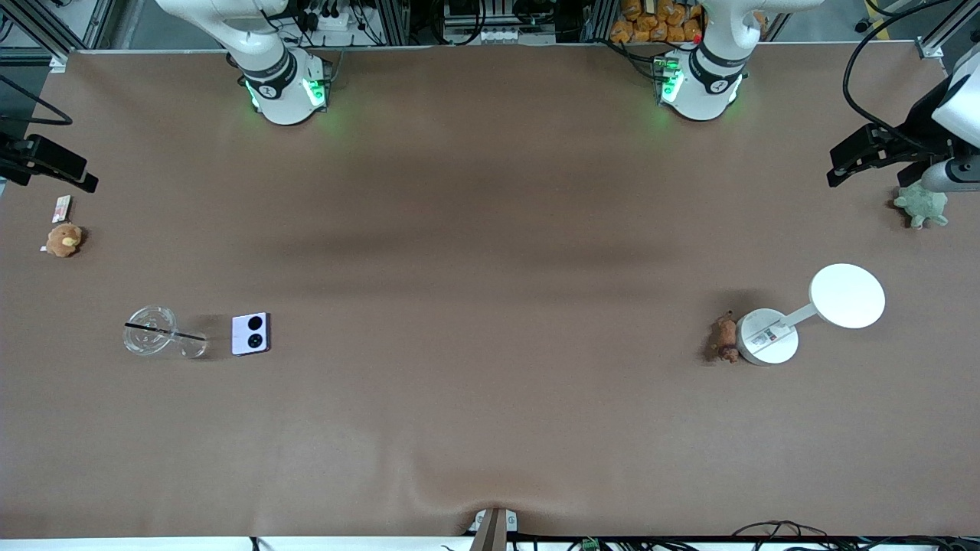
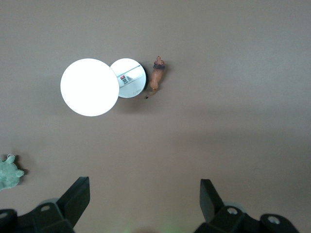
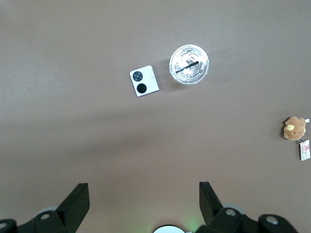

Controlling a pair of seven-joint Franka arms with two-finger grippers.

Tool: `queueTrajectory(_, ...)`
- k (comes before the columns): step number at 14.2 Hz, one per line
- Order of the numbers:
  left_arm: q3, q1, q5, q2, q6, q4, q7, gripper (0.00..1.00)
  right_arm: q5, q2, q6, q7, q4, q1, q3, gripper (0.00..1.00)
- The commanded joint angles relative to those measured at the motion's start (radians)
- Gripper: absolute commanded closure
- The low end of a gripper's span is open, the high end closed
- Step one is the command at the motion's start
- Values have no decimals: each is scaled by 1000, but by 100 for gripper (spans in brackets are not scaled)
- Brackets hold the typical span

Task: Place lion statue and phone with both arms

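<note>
The phone [image 1: 250, 334] lies flat on the table [image 1: 490, 428] toward the right arm's end, just beside a clear plastic cup [image 1: 155, 331] with a black straw across it. Toward the left arm's end, about as near the front camera, the lion statue [image 1: 724, 339] lies touching, or all but touching, the round base of a white lamp [image 1: 804, 314].

Both arms wait high and drawn back. The right gripper [image 3: 143, 204] hangs over bare table, fingers spread wide with nothing between them. The left gripper [image 2: 145, 201] hangs likewise, spread and holding nothing.

This fits either end of the job: both things may be set where they belong, or may be waiting to be picked up. I cannot tell which, as no target place is marked.

Any grasp on the lion would be cramped by the lamp base against it; the cup crowds the phone less.

Farther back, a small brown plush [image 1: 63, 239] with a tag lies at the right arm's edge, and a green plush [image 1: 922, 207] under the left arm.
</note>
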Motion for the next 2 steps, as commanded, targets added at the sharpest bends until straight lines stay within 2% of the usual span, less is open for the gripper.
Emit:
queueTrajectory(1,-4,-1,24,2,-21,25,-15,0,-1,-16,-2,0,-13,-7,4,0)
queueTrajectory(2,-4,-1,24,0,-20,25,-13,0,1,-13,-2,0,-13,-6,4,0)
